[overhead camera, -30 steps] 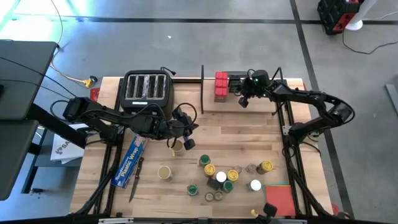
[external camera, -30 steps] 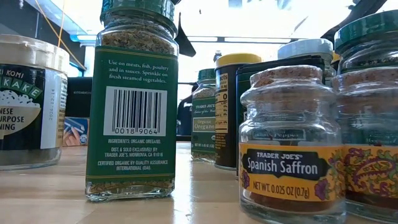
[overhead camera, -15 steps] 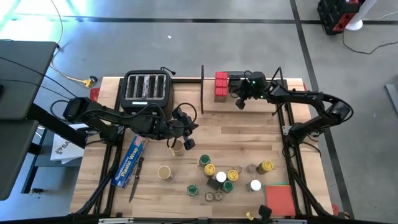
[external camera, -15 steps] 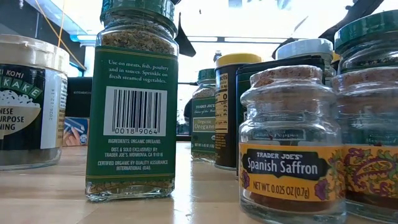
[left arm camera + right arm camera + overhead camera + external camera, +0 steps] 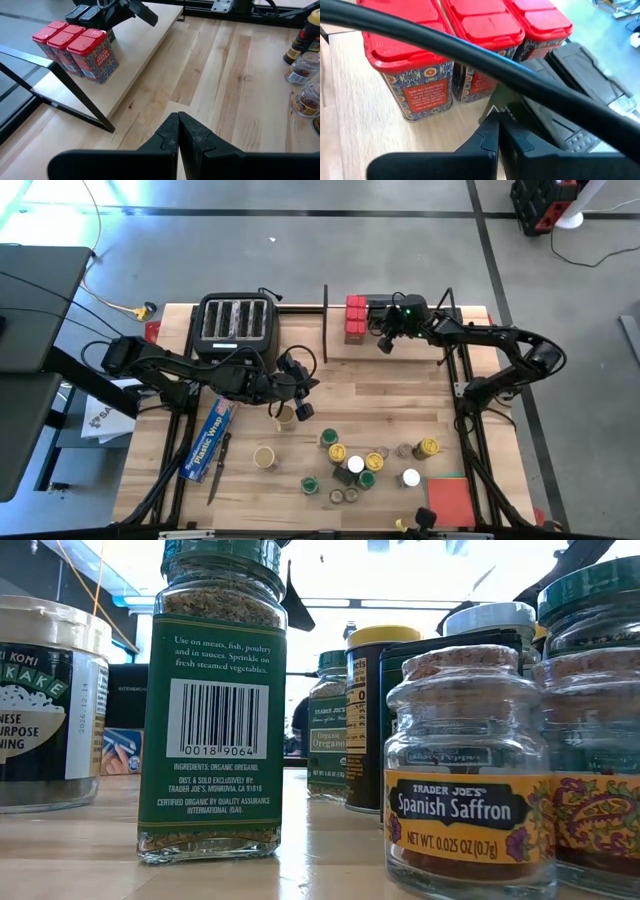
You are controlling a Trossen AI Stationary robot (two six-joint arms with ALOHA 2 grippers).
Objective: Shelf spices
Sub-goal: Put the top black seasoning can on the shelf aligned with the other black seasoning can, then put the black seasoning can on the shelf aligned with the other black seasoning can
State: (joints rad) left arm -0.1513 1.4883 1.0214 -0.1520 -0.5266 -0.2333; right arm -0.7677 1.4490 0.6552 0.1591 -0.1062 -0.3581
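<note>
Since one second earlier, the right gripper (image 5: 383,340) is sitting slightly nearer the red tins (image 5: 355,318) on the shelf (image 5: 420,345); everything else is lying unchanged. Grey floor is surrounding the wooden surface (image 5: 400,400), which is carrying a toaster (image 5: 234,323) and a blue wrap box (image 5: 207,438). Remaining spices (image 5: 360,465) are clustering at the front. Right fingers (image 5: 490,135) are pressing closed, empty, just beside the black boxes (image 5: 570,95). The left gripper (image 5: 303,410), fingers (image 5: 172,135) likewise closed and empty, is hovering mid-surface.

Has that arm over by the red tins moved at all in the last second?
Yes. In the high view the right gripper has slid a little along the shelf toward the red tins; it was farther from them before.
</note>
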